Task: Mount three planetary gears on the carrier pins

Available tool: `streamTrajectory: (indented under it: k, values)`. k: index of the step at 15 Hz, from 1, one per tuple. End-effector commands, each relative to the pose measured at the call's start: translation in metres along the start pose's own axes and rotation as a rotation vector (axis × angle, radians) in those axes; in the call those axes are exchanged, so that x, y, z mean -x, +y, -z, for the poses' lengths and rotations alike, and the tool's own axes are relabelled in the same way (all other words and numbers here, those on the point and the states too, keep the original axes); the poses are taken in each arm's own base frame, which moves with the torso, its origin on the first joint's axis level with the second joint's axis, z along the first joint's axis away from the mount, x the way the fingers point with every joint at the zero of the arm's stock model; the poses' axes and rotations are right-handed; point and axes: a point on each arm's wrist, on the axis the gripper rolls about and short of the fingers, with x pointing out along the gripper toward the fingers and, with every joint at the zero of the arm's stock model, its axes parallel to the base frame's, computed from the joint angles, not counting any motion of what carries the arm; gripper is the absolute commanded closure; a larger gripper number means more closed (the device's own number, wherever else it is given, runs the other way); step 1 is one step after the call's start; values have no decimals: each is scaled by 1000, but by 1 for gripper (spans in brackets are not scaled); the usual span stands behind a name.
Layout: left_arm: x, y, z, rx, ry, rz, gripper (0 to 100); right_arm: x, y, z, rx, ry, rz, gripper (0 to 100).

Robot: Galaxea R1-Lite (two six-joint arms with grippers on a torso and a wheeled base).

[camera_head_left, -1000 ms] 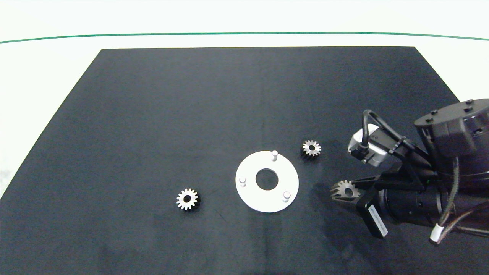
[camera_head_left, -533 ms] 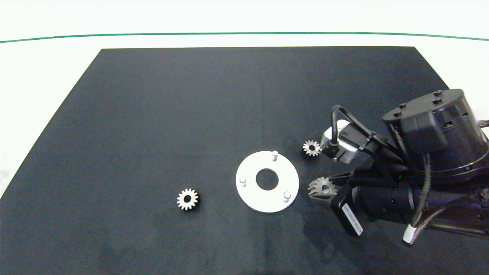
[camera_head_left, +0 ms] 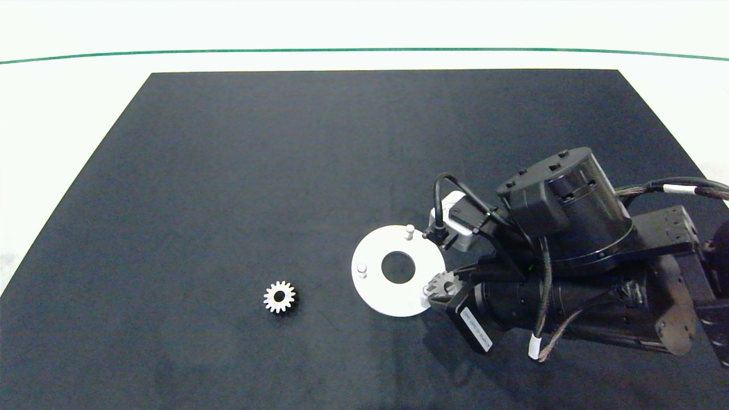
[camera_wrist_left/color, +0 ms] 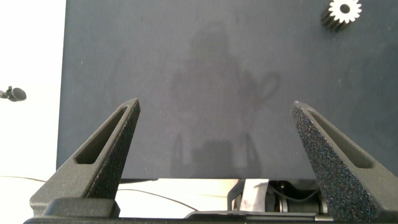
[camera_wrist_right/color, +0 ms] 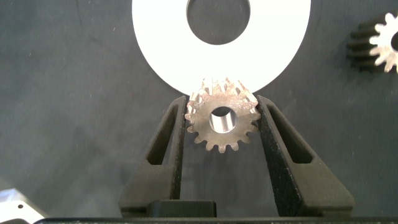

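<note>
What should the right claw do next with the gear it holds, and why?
Probably ease left a little. The right claw grips a gear whose hole is still to the right of the near peg at the edge of the white disc, and no gear is on any peg yet.

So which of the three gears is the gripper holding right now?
The gear at the white disc's edge, clamped in the right gripper; the others lie on the mat.

Place: a robotics lab or test bench, staged for an assembly trial.
Surface: a white table (camera_head_left: 68,114) with a plain black mat (camera_head_left: 285,171) as the work area.
Marking: a thin green line (camera_head_left: 228,53) runs across the far side of the white top.
Parts: small machined metal gears (camera_head_left: 279,296) and a white disc (camera_head_left: 370,285) with pegs.
</note>
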Motion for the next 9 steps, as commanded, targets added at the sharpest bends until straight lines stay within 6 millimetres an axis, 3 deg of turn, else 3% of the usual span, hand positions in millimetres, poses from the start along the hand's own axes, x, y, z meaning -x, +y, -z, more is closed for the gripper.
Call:
streamTrajectory:
  k: [1, 9]
  values:
    - [0, 0, 0, 0, 2, 1, 0, -8, 1, -5, 2, 6, 0, 87]
    - [2, 0, -1, -1, -9, 1, 0, -17, 4, -8, 6, 14, -2, 87]
